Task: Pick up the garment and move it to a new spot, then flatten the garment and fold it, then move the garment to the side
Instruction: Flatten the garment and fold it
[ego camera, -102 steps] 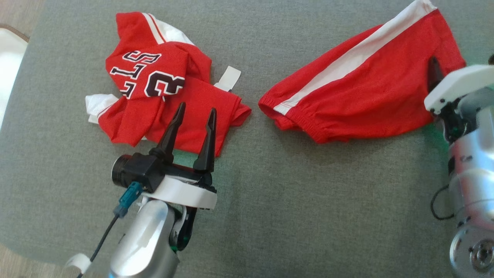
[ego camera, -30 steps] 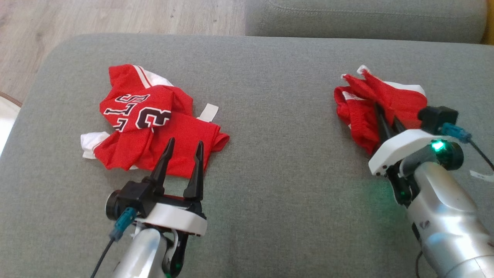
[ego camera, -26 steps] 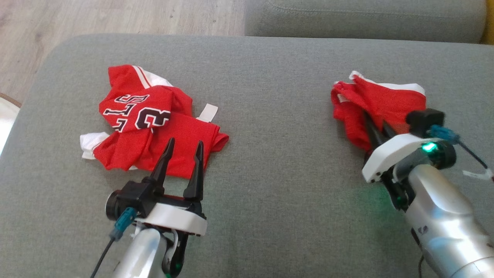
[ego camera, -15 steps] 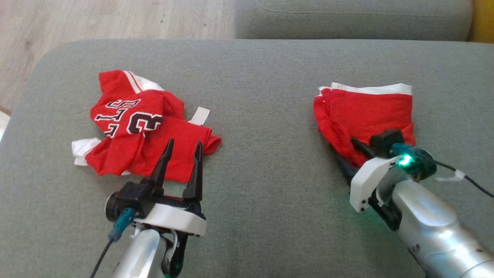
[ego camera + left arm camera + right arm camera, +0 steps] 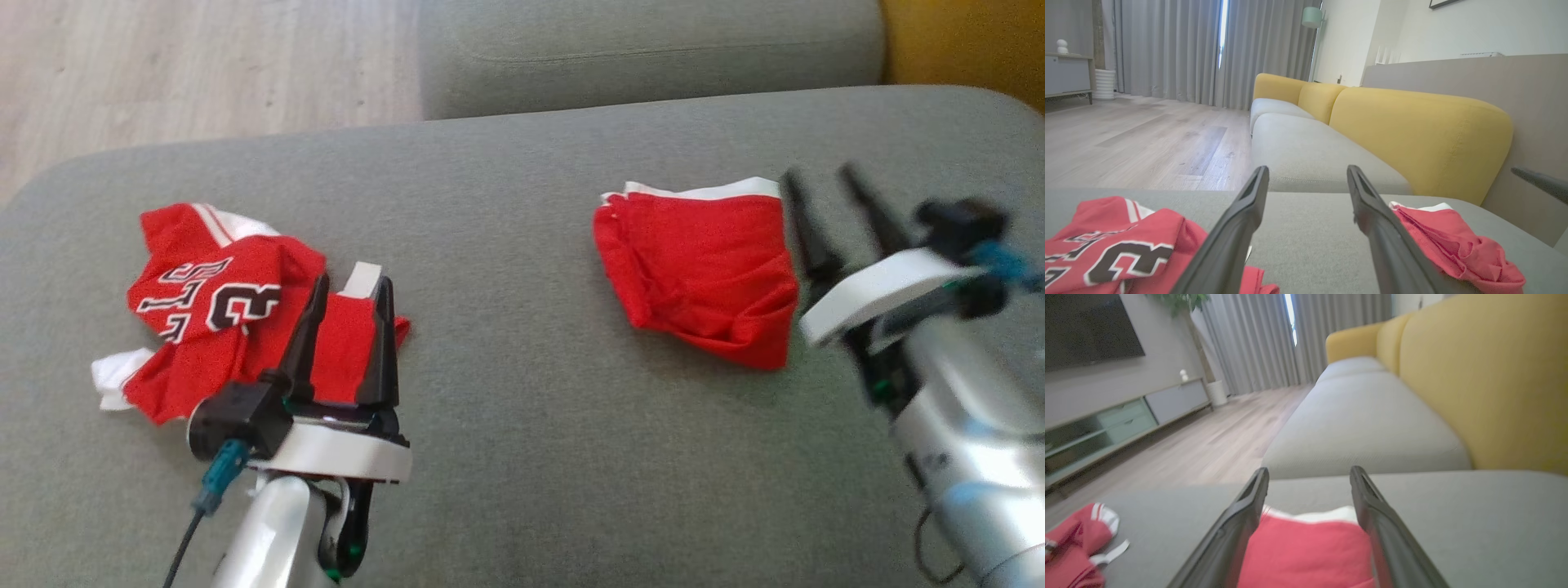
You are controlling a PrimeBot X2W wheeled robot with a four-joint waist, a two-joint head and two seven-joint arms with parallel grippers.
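Grey fabric sofa seat cushion carries everything, with the yellow upholstered backrest behind it. Crumpled red jersey with black-and-white lettering on the cushion's left. Folded red garment with white trim lies flat right of centre, well apart from the jersey. Right gripper just beside its right edge, fingers spread wide, empty. Left gripper wide open over the jersey, holding nothing.
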